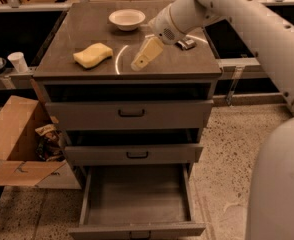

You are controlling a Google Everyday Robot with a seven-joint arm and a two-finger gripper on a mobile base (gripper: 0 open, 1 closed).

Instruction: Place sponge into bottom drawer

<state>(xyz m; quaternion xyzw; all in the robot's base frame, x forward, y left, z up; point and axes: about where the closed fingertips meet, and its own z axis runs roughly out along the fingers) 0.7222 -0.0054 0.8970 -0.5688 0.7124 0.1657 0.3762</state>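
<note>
Sponge (92,55) lies ungrasped on cabinet top (187,64), left; gripper (139,62) hovers to its right, grip unreadable; bottom drawer (137,199) open, nothing placed.

Claw (140,61) just right of sponge (93,54)

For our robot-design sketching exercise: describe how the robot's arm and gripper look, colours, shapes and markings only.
The arm is glossy white, made of thick rounded tubes, with a thin tan ring and a patch of small dark dots near the wrist. The gripper, over the cabinet top near the sponge, is a pale cream tapered wedge. No cables show.
</note>
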